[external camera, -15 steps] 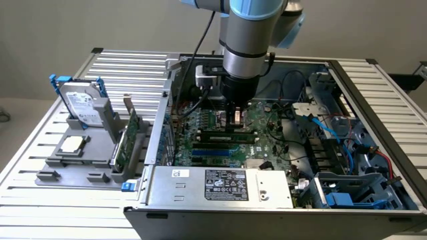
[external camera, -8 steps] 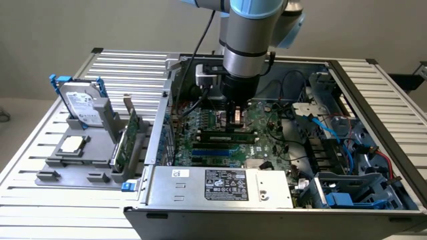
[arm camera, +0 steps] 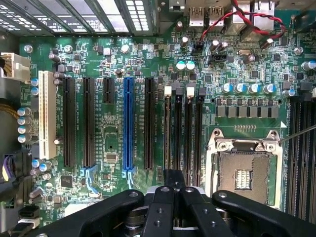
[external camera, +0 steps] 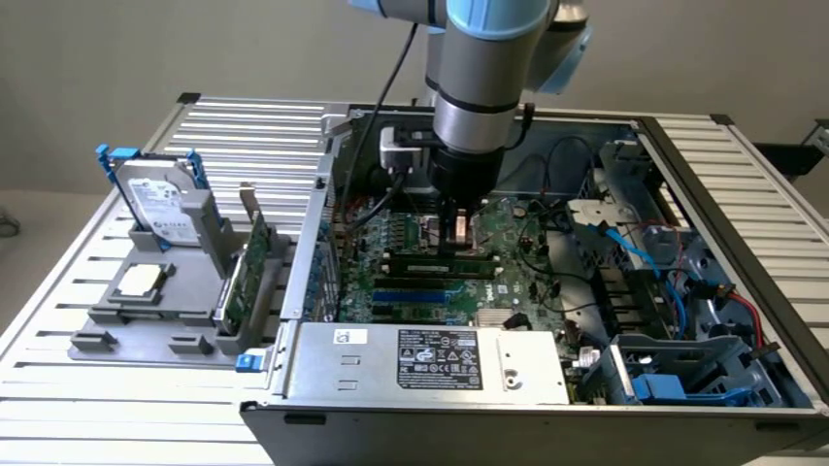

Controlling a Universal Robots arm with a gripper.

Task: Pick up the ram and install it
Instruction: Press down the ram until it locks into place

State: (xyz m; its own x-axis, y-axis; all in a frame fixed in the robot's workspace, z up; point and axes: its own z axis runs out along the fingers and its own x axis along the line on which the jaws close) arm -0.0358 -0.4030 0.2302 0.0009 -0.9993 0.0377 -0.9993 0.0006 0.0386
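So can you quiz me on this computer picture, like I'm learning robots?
1. True or false: the robot's black tool is shut.
2. What stands in the grey plastic stand outside the metal computer case? A: a silver hard drive. B: a red cup. C: a yellow banana.
3. Fill in: on the green motherboard, one long slot is coloured ____.

Key: 1 true; 2 A; 3 blue.
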